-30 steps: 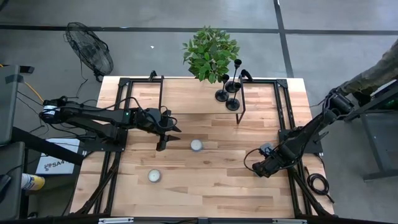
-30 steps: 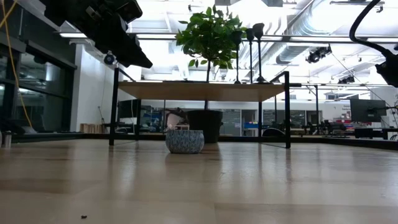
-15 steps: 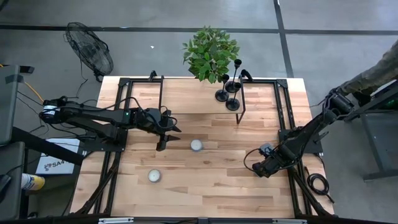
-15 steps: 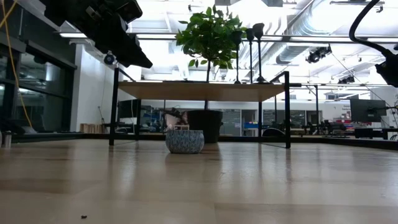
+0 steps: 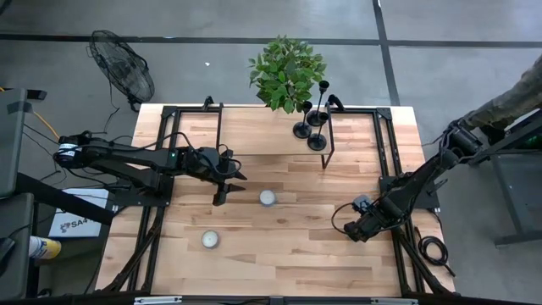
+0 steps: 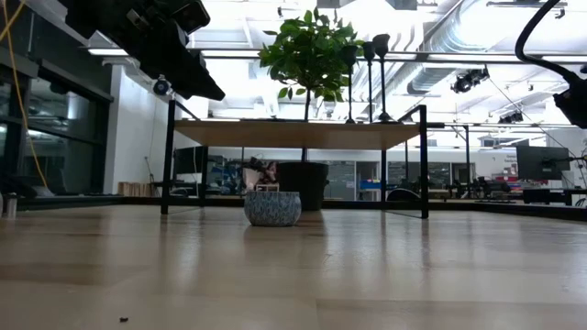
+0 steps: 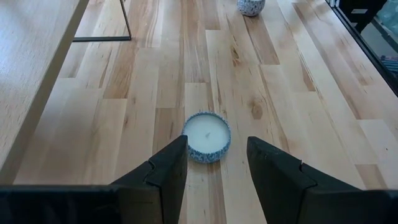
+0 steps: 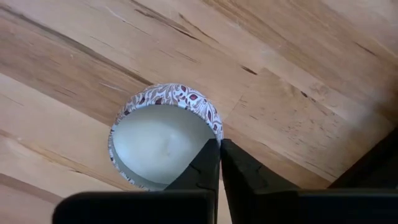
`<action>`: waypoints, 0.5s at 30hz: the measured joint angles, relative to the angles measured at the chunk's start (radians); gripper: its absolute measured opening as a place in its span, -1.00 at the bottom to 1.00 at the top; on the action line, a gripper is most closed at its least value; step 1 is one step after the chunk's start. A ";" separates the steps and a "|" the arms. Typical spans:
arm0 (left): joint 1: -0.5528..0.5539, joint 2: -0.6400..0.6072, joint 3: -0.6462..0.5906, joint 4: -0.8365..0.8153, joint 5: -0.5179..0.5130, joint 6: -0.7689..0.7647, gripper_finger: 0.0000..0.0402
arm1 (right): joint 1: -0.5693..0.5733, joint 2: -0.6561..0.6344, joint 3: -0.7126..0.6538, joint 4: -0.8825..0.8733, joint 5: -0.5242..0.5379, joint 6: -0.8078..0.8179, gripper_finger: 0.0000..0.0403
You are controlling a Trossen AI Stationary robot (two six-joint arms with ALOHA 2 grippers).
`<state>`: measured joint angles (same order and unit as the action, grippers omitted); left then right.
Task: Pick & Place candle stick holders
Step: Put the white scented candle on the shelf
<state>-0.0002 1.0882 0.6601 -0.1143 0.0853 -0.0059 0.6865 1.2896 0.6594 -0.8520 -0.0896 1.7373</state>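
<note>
Over the table's (image 5: 279, 254) right part, the right gripper (image 5: 352, 232) has pinched its jaws together, empty; nothing else has moved. The left gripper (image 5: 223, 188) hangs half-open beside a white candle (image 5: 268, 197), bare boards around. The candle stick holders (image 5: 312, 125) stand on the far shelf (image 5: 254, 127), well away from both.

1. A grey concrete floor (image 5: 195, 25) crossed by dark seam lines surrounds the pale wooden plank table (image 5: 279, 254).
2. A black round floor fan (image 5: 123, 76) stands beyond the table's far left corner.
3. In the low view, bright ceiling lights (image 6: 248, 46), exposed ducts (image 6: 449, 41) and distant desks (image 6: 541, 194) fill the open hall.
</note>
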 joint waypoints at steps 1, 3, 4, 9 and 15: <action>0.000 0.000 0.000 0.000 0.000 0.000 -0.19 | 0.000 0.000 0.000 0.000 0.000 -0.010 -0.98; 0.000 0.000 0.000 0.000 0.000 0.000 -0.19 | 0.000 0.000 0.000 0.000 0.000 -0.018 -0.99; 0.000 0.000 0.000 0.000 0.000 0.000 -0.19 | 0.000 0.000 0.000 0.000 0.000 -0.019 -0.99; 0.000 0.000 0.000 0.000 0.000 0.000 -0.19 | 0.000 0.000 0.000 -0.003 0.002 -0.037 -1.00; 0.000 0.000 0.000 0.000 0.000 0.000 -0.19 | 0.000 0.000 0.000 -0.008 0.000 -0.044 -1.00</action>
<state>-0.0005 1.0882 0.6601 -0.1143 0.0854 -0.0059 0.6868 1.2896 0.6594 -0.8597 -0.0891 1.6928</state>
